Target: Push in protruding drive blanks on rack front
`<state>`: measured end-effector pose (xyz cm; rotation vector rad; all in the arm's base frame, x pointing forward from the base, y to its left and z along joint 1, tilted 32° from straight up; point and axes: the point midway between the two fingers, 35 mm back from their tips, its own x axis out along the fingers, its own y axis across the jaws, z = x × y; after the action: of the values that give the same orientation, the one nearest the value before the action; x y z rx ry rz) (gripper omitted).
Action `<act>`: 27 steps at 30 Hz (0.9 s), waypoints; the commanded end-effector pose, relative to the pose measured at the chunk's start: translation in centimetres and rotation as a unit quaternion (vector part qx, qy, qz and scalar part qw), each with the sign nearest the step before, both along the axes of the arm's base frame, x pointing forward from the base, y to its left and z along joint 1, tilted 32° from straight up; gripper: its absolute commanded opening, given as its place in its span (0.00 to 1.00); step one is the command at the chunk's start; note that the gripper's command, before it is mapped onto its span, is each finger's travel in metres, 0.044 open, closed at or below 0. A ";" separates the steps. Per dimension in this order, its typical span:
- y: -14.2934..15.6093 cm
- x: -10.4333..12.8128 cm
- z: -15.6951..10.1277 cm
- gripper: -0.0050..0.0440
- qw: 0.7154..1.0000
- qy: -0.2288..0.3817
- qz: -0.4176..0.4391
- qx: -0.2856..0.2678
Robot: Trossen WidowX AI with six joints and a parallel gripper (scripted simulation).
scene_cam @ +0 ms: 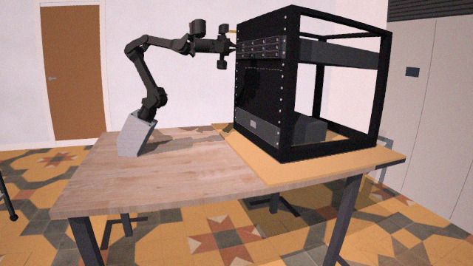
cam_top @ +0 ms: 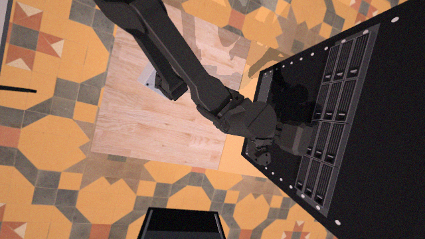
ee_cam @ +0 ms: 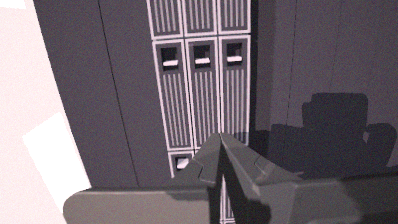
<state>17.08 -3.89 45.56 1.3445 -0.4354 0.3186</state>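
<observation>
The black rack (cam_top: 382, 133) (scene_cam: 289, 85) stands upright on the right part of the table. Its upper front holds a bank of drive blanks (cam_top: 358, 54) (scene_cam: 270, 46) (ee_cam: 175, 105) in three rows, each with a small pale latch. My gripper (scene_cam: 235, 47) (ee_cam: 219, 140) is shut and empty, pointing at the bank. In the wrist view its tips overlap the lower end of the middle and right blanks; whether they touch is unclear. The fingers hide the blanks below. No blank clearly sticks out in these views, but parts of the bank are hidden.
The arm's pale base (scene_cam: 134, 137) stands on the wooden table (cam_top: 133, 133) (scene_cam: 148, 177). A yellow board (scene_cam: 273, 175) lies under the rack. A grey panel (scene_cam: 266, 129) fills the rack's lower front. A dark box-shaped object (cam_top: 182, 220) shows at the bottom of the top view.
</observation>
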 end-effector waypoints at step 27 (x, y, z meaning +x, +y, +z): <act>0.4 2.7 2.3 0.00 1.000 -0.008 -0.002 -0.008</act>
<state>20.38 -3.83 46.62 1.3460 -0.4253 0.3115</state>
